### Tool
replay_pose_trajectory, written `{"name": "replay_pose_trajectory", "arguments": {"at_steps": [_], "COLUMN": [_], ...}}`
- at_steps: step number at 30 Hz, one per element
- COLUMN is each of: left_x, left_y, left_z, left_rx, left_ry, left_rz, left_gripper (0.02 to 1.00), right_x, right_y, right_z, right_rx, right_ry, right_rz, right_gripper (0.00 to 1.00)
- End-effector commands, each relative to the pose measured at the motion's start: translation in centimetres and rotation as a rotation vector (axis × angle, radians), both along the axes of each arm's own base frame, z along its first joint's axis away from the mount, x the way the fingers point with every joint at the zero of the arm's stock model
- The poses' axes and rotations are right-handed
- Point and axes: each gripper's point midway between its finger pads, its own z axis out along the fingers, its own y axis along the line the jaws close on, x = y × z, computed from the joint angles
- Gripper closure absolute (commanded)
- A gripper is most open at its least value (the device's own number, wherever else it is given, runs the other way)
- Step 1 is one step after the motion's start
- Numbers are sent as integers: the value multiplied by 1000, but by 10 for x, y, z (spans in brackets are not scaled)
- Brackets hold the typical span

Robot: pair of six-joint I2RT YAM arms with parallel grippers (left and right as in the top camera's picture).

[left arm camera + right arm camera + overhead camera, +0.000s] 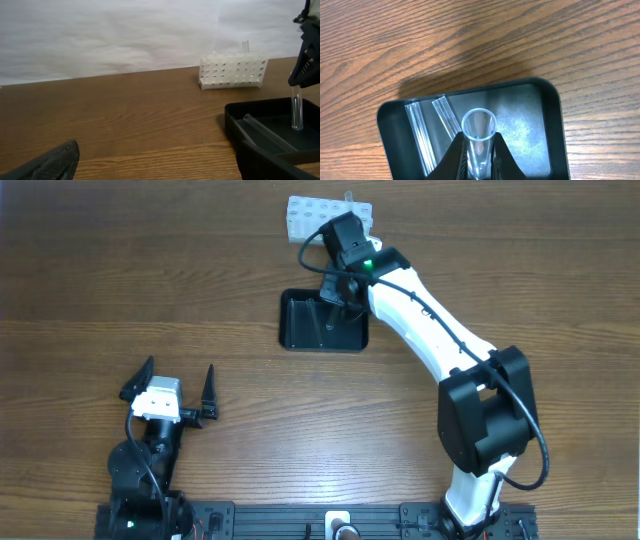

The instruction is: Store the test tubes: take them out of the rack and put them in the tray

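Note:
A white test tube rack [330,218] [232,71] stands at the table's far side, with one clear tube [245,46] upright in it. The black tray [300,330] [551,115] [265,112] lies just in front of the rack. My right gripper [337,288] [479,150] [306,65] hangs over the tray, shut on an upright clear test tube [479,131] [296,107] whose lower end sits inside the tray. Two more tubes [417,132] [445,116] lie flat on the tray floor. My left gripper [177,382] [157,152] is open near the table's front left, far from the tray.
Bare wooden table [120,270] surrounds the rack and tray on all sides. A pale wall [125,30] rises behind the table's far edge. A black rail with the arm bases [320,520] runs along the front.

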Motion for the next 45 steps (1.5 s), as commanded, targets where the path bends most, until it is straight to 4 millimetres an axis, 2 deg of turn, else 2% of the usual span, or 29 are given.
{"name": "replay_pose_trajectory", "arguments": {"at_steps": [1,18,29,38,45], "left_x": [0,0,0,0,0], "left_y": [0,0,0,0,0], "left_z": [-1,-1,-1,-1,-1], "left_rx": [12,12,12,12,12], "left_ry": [-1,-2,-2,-2,-2], "left_rz": [-7,-7,-7,-7,-7], "left_gripper": [18,18,18,18,18], "right_x": [1,-1,-7,-5,-5], "right_y": [6,8,8,9,9], "right_z": [4,3,-26,-38,-41], "right_rx": [40,62,35,30,24], "right_ry": [0,15,86,97,102], "right_rz": [51,121,124,123,121], "right_gripper": [991,991,989,989,950]}}
